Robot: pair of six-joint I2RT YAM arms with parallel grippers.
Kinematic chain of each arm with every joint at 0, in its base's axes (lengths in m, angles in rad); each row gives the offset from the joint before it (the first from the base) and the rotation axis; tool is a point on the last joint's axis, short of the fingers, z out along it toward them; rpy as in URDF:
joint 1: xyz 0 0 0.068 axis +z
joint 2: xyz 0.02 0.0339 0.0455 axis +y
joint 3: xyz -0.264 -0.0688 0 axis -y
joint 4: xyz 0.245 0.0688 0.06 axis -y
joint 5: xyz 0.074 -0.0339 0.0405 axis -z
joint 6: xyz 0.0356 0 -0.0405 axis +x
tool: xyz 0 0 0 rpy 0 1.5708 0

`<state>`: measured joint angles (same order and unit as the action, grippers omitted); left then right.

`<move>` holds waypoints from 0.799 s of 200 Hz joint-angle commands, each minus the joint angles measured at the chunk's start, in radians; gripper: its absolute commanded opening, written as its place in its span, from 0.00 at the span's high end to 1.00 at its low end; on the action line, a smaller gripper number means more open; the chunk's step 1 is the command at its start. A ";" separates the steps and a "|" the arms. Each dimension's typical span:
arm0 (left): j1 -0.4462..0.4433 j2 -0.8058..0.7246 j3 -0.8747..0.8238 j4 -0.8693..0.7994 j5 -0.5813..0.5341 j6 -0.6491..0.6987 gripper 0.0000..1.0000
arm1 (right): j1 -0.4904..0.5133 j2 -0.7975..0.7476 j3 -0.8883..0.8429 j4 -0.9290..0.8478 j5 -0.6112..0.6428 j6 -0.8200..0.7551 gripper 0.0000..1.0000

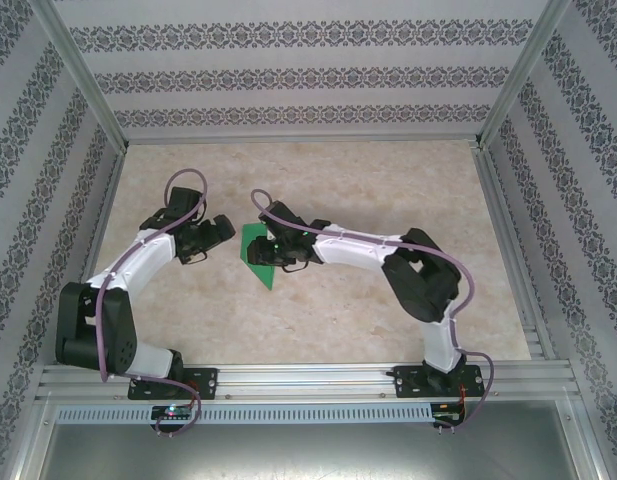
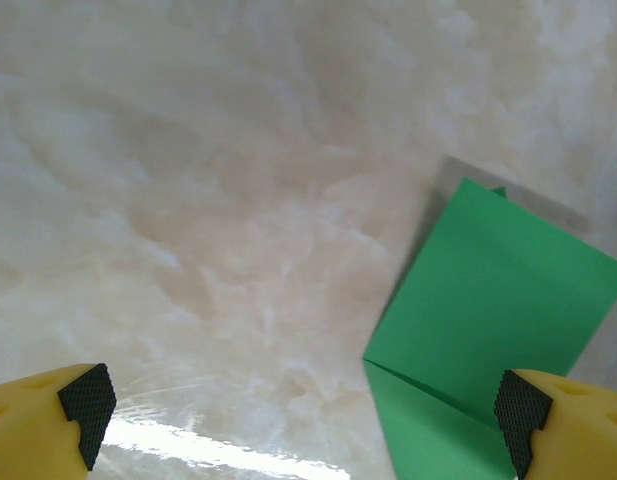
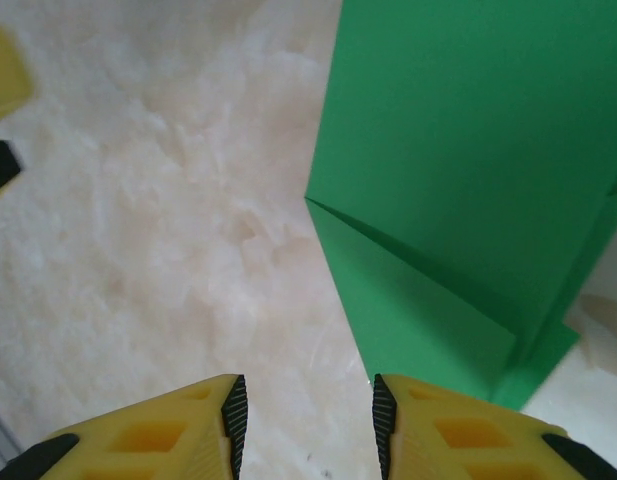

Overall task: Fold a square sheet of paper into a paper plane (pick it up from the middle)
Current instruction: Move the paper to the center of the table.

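Observation:
The bright-green paper (image 1: 258, 255) lies partly folded on the marble table between the two arms, tapering to a point toward the near side. In the left wrist view the paper (image 2: 488, 300) shows a folded flap with a crease at lower right. In the right wrist view the paper (image 3: 458, 180) has layered folds. My left gripper (image 1: 224, 232) is open just left of the paper, one fingertip (image 2: 518, 415) over the paper's edge. My right gripper (image 1: 271, 247) is open over the paper; between its fingers (image 3: 306, 415) is bare table, the right finger over the paper's left edge.
Aluminium frame rails (image 1: 98, 215) and patterned walls border the marble table (image 1: 388, 190) on three sides. The left gripper's yellow finger (image 3: 3, 70) shows at the upper left of the right wrist view. Open table lies beyond and to the right of the arms.

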<state>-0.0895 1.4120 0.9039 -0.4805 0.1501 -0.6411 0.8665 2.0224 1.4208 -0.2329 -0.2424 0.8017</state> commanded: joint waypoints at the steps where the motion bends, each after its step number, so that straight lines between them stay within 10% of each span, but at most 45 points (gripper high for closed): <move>1: 0.022 -0.021 -0.025 0.025 0.015 -0.014 0.00 | -0.002 0.068 0.077 -0.106 -0.028 0.006 0.59; 108: 0.023 0.039 -0.019 0.079 0.191 0.015 0.01 | -0.146 0.047 0.000 -0.436 -0.040 -0.625 0.50; 160: -0.001 0.038 -0.061 0.178 0.334 -0.048 0.00 | -0.195 -0.192 -0.174 -0.128 -0.086 -0.322 0.48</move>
<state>-0.0769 1.4563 0.8715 -0.3870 0.3901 -0.6453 0.6605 1.9511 1.3193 -0.5163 -0.3279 0.3229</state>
